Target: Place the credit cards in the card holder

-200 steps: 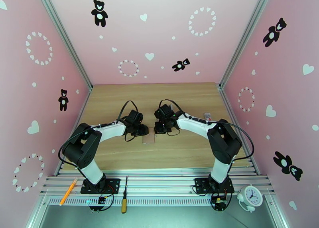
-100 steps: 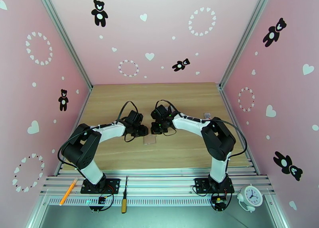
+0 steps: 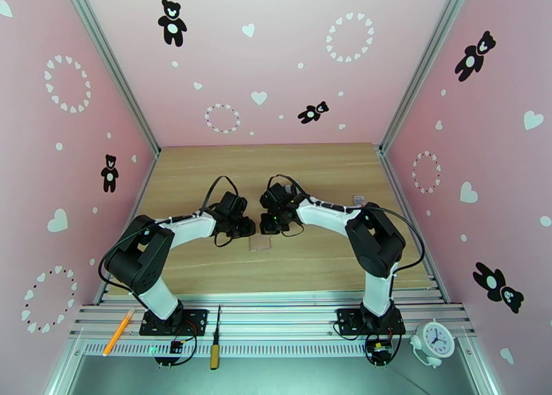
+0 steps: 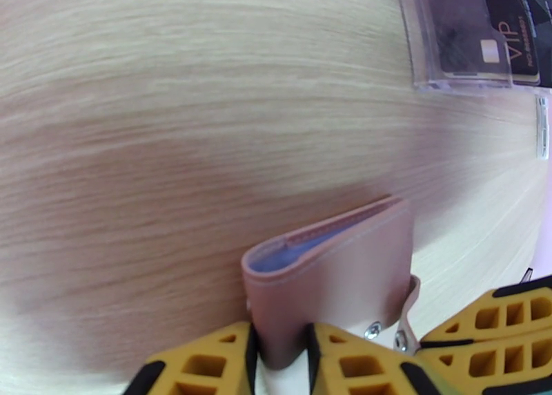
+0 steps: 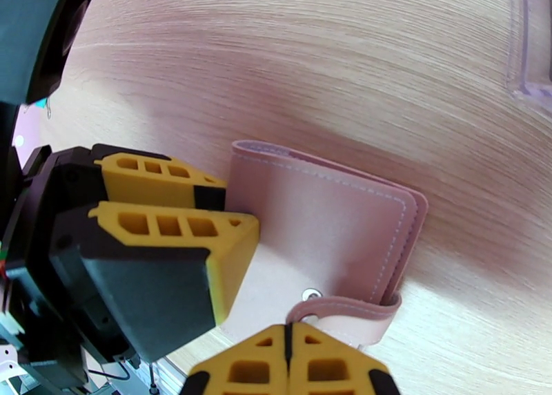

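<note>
The card holder (image 4: 338,279), a tan-pink wallet with a bluish-grey lining, lies folded on the wooden table between both grippers (image 3: 259,243). My left gripper (image 4: 279,351) is shut on its near edge, one yellow finger on each side of the cover. In the right wrist view the card holder (image 5: 324,224) shows its snap stud bare and its tab (image 5: 345,311) lifted. My right gripper (image 5: 286,334) is shut with the tab's end pinched at its tips. Black credit cards (image 4: 507,37), one marked VIP, stand in a clear rack further away.
The clear rack (image 4: 448,37) of upright cards sits beyond the wallet, and another small item lies at the table's right side (image 3: 359,200). Pink walls close in the table on three sides. A pencil (image 3: 119,331), a screwdriver (image 3: 215,347) and a small clock (image 3: 435,339) lie near the arm bases.
My right arm has moved left, bringing its gripper closer to the left one over the wallet. The left jaws have closed in on the wallet's edge.
</note>
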